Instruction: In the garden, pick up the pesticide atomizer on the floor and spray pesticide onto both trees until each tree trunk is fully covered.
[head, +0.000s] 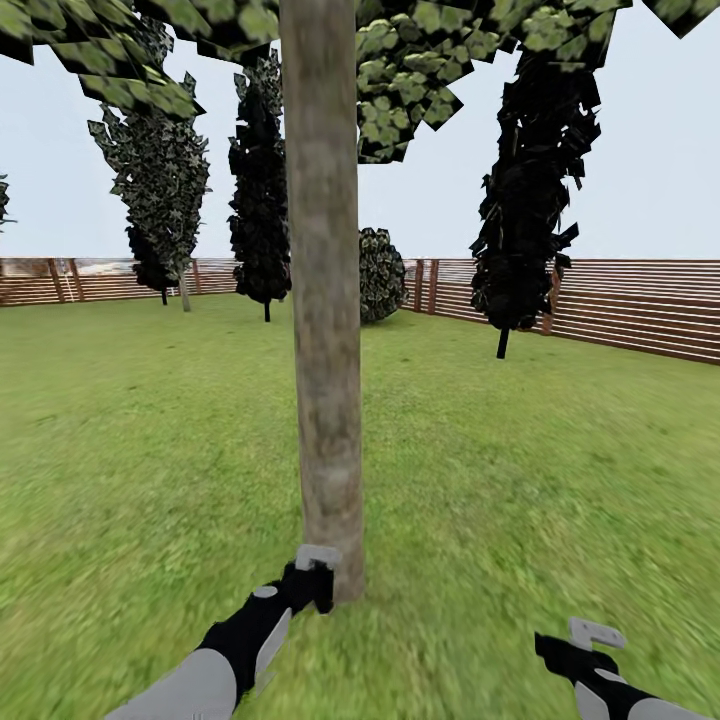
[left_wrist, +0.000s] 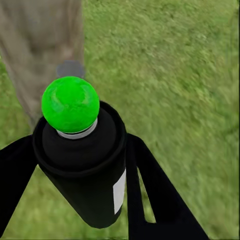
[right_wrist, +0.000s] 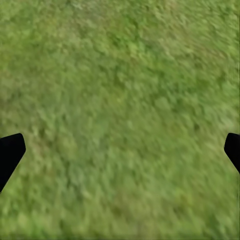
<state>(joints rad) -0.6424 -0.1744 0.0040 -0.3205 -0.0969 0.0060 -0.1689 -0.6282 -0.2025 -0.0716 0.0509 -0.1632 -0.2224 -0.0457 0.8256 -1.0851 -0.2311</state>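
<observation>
now holding the pesticide atomizer (left_wrist: 87, 165) clamped in the left gripper (head: 312, 578), low beside the base of the tree trunk (head: 325, 300), nozzle aimed at the bark. right gripper (right_wrist: 120, 150) spread wide, carrying nothing, well apart over the lawn (head: 520, 470).

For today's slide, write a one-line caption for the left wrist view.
Left gripper clamps the pesticide atomizer, green-topped, aimed at the tree trunk over the lawn.

I stand in a garden | lawn (head: 150, 450) all round me | slat fence (head: 640, 310) along far edge and right | trunk (head: 325, 300) near, leafy canopy (head: 420, 60) overhead | dark columnar trees (head: 262, 190) far | open sky
</observation>
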